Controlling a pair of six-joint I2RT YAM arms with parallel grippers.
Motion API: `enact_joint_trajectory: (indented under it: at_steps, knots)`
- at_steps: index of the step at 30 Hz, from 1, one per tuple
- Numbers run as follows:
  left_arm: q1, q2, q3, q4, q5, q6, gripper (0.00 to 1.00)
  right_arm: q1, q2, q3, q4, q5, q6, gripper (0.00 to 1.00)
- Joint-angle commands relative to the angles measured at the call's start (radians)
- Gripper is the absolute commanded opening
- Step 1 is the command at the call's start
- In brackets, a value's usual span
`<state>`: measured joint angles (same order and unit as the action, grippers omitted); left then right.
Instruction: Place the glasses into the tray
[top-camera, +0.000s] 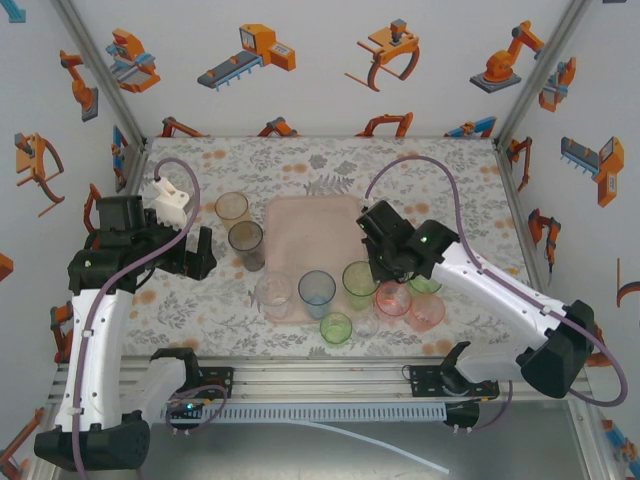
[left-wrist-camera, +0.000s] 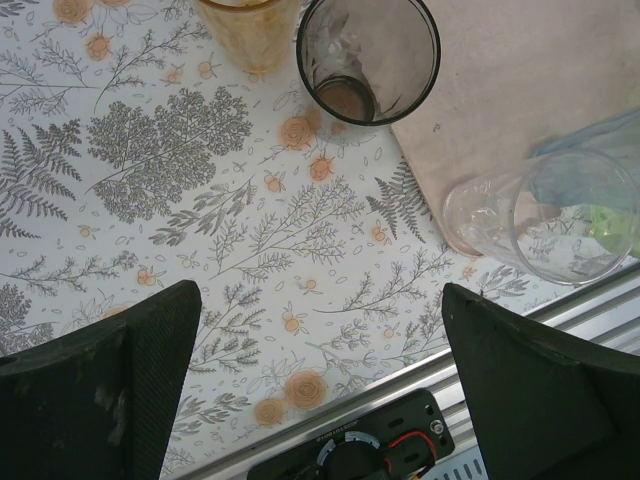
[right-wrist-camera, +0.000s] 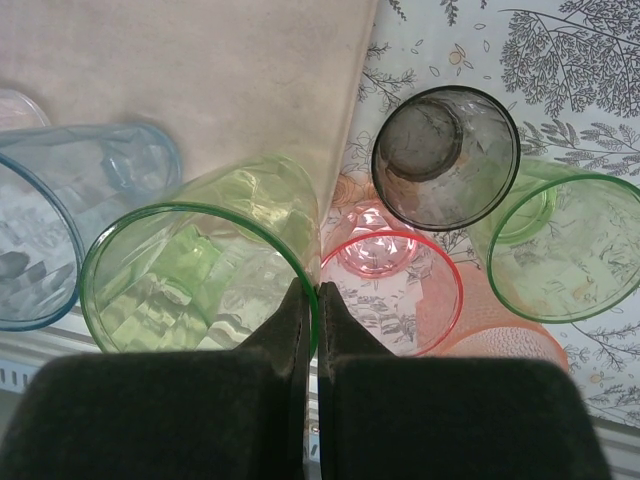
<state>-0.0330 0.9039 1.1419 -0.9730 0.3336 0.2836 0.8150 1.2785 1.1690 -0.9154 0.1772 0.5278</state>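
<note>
Hovering left tool (left-wrist-camera: 320, 335) spread wide, right tool (right-wrist-camera: 317, 297) clenched by green glass (right-wrist-camera: 190, 270) rim, blue glass (right-wrist-camera: 40, 230) cut off

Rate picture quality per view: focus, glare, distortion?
Top external: even, diffuse light, soft shadows, all sharp; the clear glass at the tray corner barely stands out from the floral tabletop. Left wrist: tabletop crisp, the open left fingers dark, little detail. Right wrist: the right fingers, closed on the green glass rim, soft and near-black; the blue glass looks tipped sideways, wide-angle perspective.
</note>
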Motion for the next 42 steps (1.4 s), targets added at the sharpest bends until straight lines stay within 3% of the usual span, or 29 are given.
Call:
enact_joint_trajectory:
  at_steps: [1,16,42]
  knots:
    - [-0.005,0.002,0.021,0.002,0.02,-0.007,0.99,0.007,-0.003,-0.016,0.028,0.029,0.024,0.0]
    - [-0.005,0.003,0.021,-0.001,0.023,-0.01,0.99,0.007,-0.013,-0.065,0.053,0.004,0.039,0.03]
    - [-0.007,0.009,0.033,-0.001,0.033,-0.004,0.99,0.007,-0.013,-0.063,0.045,-0.022,0.048,0.24]
